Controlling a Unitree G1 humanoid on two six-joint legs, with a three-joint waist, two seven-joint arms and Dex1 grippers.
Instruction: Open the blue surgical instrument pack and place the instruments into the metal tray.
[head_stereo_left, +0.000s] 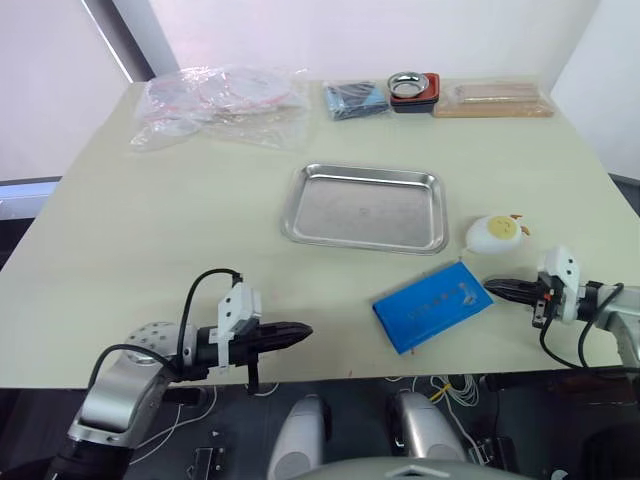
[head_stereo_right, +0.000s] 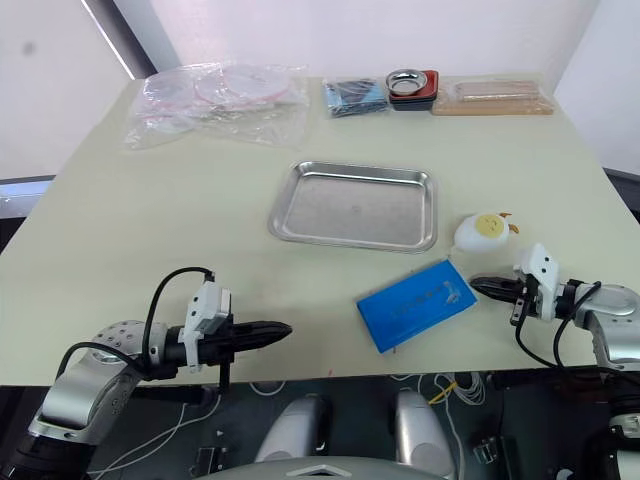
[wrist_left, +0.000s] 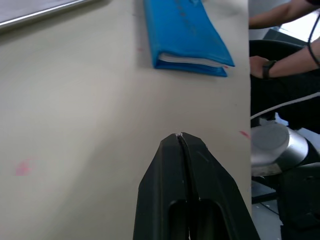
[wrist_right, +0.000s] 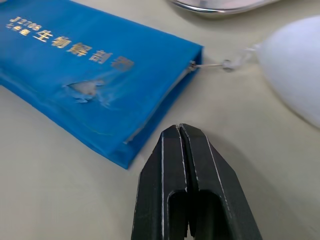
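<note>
- The right gripper (head_stereo_left: 492, 287) is hovering low over the table's (head_stereo_left: 150, 230) near edge with its two black fingers pressed together and nothing between them.
- Just beyond its fingertips, the blue surgical instrument pack (head_stereo_left: 432, 305) is lying flat and closed on the table, not touching the gripper; in the right wrist view the pack's (wrist_right: 95, 75) gold lettering is facing up and its zipper pull is trailing off the corner nearest the egg-shaped toy.
- Close beside this gripper, towards the far side of the table, a white egg-shaped toy (head_stereo_left: 494, 233) with a yellow spot is sitting near the pack's corner.
- The left gripper (head_stereo_left: 303, 330) is also hanging over the near table edge, fingers closed on nothing and pointing towards the pack, which is lying well apart from it.
- Farther out from both grippers, the metal tray (head_stereo_left: 365, 207) is sitting in the middle of the table, beyond the pack, with nothing in it.
- At the far edge, clear plastic bags (head_stereo_left: 220, 103), a small dark-blue packet (head_stereo_left: 355, 98), a round metal bowl in a red holder (head_stereo_left: 413, 90) and a wrapped wooden block (head_stereo_left: 492, 99) are lying in a row.
- A person's arm (wrist_left: 280, 62) is showing past the table edge in the left wrist view.
</note>
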